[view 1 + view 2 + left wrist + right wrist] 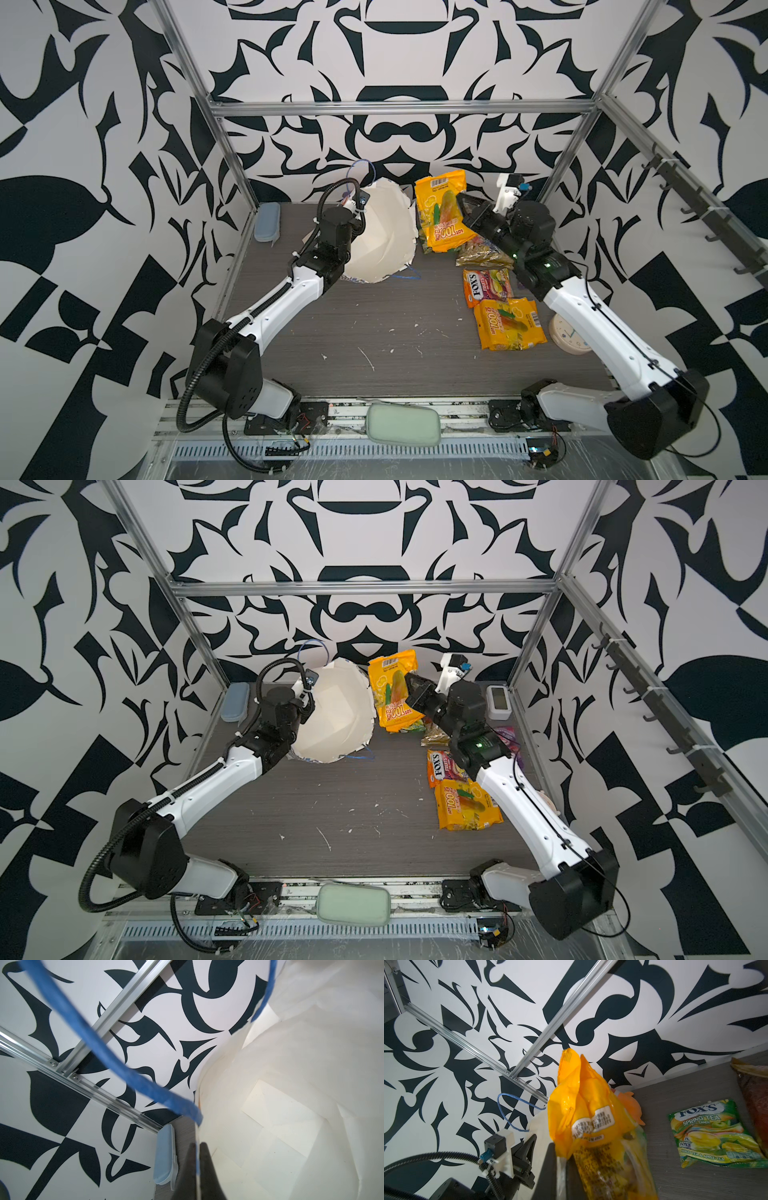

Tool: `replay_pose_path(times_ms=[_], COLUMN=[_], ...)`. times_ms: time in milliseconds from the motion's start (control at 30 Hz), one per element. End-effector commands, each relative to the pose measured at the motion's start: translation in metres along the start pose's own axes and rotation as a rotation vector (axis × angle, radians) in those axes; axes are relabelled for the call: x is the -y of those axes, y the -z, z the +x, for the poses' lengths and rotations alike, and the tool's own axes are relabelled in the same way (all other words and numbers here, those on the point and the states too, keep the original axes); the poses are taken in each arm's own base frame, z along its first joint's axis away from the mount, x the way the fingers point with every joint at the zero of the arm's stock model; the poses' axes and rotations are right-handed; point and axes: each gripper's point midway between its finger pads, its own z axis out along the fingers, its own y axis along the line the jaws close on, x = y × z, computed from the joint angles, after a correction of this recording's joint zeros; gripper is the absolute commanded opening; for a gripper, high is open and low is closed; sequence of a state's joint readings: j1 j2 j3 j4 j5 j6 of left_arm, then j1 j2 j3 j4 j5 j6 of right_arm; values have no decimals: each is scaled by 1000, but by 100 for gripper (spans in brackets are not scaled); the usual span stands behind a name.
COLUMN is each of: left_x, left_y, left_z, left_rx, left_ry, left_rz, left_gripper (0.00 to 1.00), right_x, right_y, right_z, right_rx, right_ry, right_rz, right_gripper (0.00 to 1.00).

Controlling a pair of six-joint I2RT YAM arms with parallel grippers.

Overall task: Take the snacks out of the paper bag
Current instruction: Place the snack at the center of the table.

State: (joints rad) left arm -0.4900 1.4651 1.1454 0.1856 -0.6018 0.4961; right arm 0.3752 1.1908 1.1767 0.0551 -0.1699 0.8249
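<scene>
Closest in, a green pouch [403,424] is lying on the near rail; beyond it the table [353,332] is carrying everything else. Left of centre at the far side, the bag [384,232] is standing with its mouth gaping upward, showing its folded white bottom; the left gripper [197,1145] is pinching the bag's left rim, the paper caught between its closed fingers [207,1167], while a blue handle [104,1047] is looping above. Just right of the bag the right gripper [462,201] is clamping a yellow packet [444,212] and holding it up, barcode end uppermost; whether its lower end is touching the table I cannot tell. Other snacks are lying along the right side: a gold packet [482,255] partly under the right arm; a red FOX'S packet [486,286] nearer; a second yellow packet [509,324] touching it, nearer again; a green FOX'S packet [714,1134] is lying flat in the right wrist view. A clock [569,334] is sitting at the right edge; a blue case [267,221] is resting at the far left.
</scene>
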Motion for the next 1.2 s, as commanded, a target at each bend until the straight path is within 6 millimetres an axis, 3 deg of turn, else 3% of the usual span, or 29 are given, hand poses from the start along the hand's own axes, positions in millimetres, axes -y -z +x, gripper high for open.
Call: replay_pose_path(times_ms=[0,200,367,667,833,1167], left_x=[-5,-22,-31,-63,-56,-31], left_y=[-4,0,3,8,23,57], left_z=[3,-7,-3,23,46,75], left_rx=[-52,-109,-193,-268,-340,-430], left_ry=[61,199,339,540,640,911], left_rz=[23,44,65,-15,-6,69], left_gripper=[0,0,0,0,0,0], right_x=[-17,23,54,78,95,128], right_y=[16,12,10,20,25,28], right_z=[-25,12,41,65,79,107], right_rx=[97,5,-61,-100,-116,-159], right_ry=[44,-21,-61,-103,-130,-162], right_rz=[-42,38,102,157,203,279], right_gripper=[0,0,0,0,0,0])
